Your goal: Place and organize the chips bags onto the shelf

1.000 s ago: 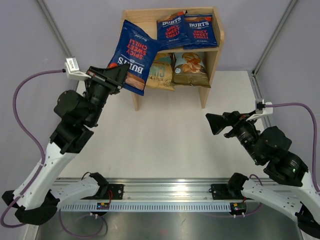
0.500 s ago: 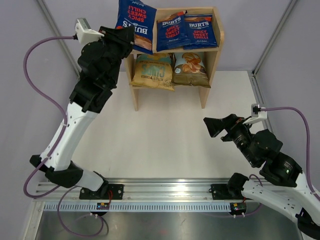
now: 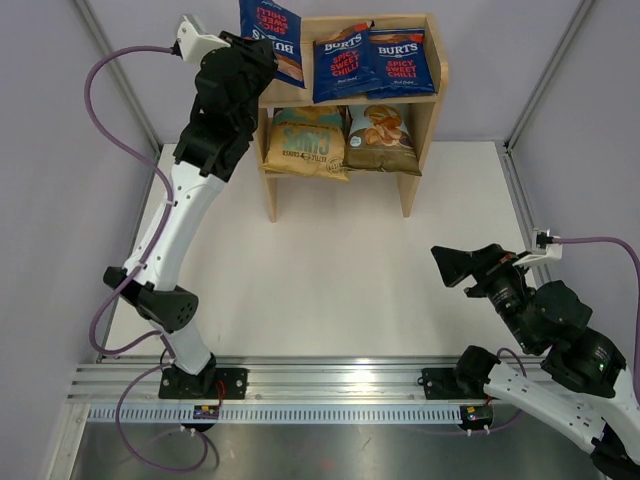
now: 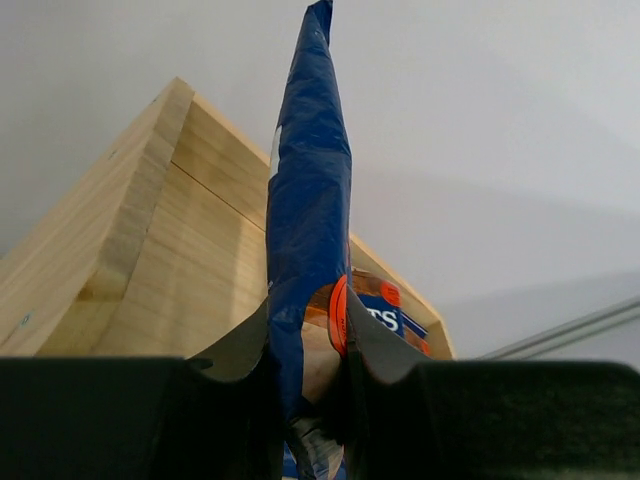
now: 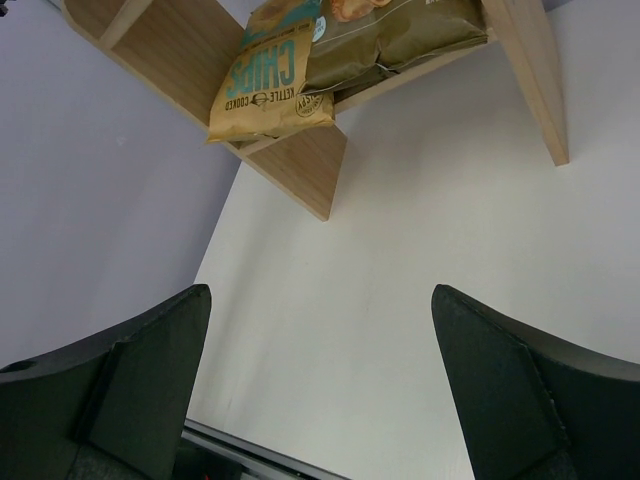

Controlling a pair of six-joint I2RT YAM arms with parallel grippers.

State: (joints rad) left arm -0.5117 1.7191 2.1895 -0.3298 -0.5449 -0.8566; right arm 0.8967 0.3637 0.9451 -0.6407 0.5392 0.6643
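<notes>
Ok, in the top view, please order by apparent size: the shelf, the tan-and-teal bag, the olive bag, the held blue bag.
1. shelf, clearly largest.
2. tan-and-teal bag and olive bag, too alike to rank.
Unranked: held blue bag, cropped by the frame edge and probably nearer the camera.

From overhead I see the shelf standing at 12 o'clock on the counter. My left arm reaches up to about 11 o'clock, where the left hand pinches a dark-blue Burts bag above the shelf's left side panel; the frame edge cuts off the bag's top. On the upper tier a second Burts bag and a third Burts bag lean side by side, touching. Below sit the tan-and-teal bag and the olive bag. My right hand hangs over the counter at 4 o'clock, well apart from the shelf.
</notes>
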